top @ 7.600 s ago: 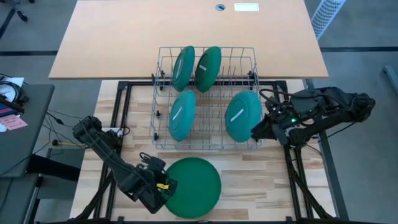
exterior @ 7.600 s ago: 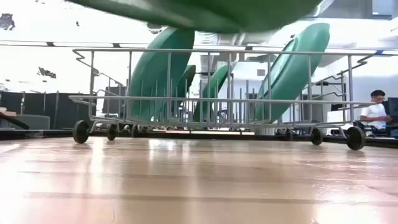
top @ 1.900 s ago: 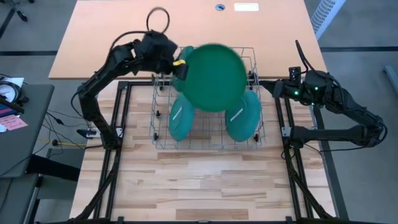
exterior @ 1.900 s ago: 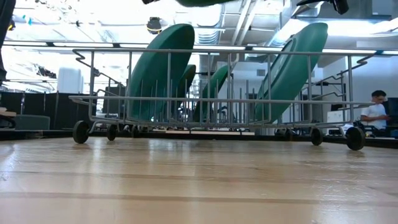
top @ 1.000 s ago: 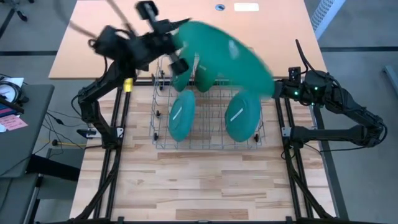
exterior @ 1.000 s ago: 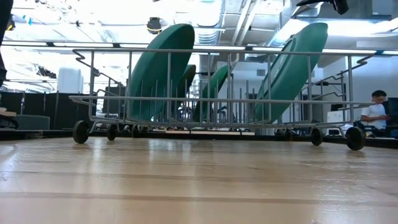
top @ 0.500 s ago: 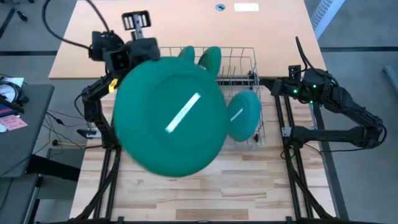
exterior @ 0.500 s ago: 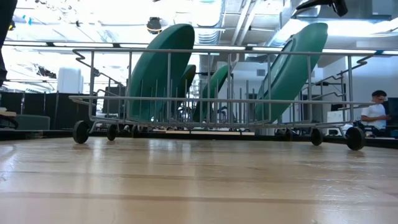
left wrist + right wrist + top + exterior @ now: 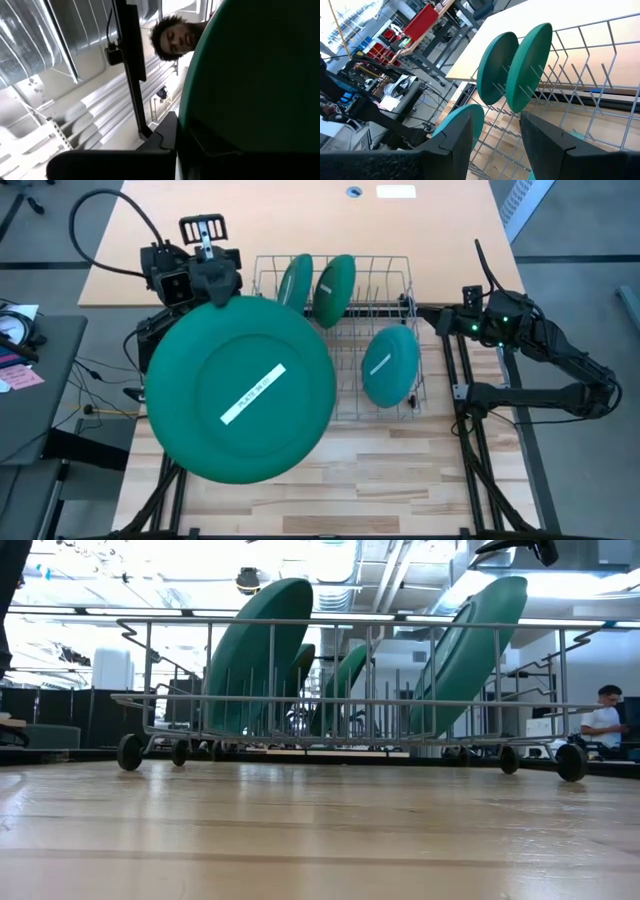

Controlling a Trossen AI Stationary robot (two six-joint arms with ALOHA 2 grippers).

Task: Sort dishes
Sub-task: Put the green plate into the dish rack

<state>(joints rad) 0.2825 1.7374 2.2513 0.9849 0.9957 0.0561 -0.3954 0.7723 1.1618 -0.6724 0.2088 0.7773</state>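
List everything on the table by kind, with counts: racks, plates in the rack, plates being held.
Wire rack: 1
Plates standing in it: 4
Held plate in the left gripper: 1
Total: 6

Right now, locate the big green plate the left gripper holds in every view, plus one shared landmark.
High view: big green plate, left of centre, in the left gripper.
Low view: not in it.
Left wrist view: fills the right side.
Right wrist view: not visible.
Landmark: wire rack, seen in the high, low and right wrist views.
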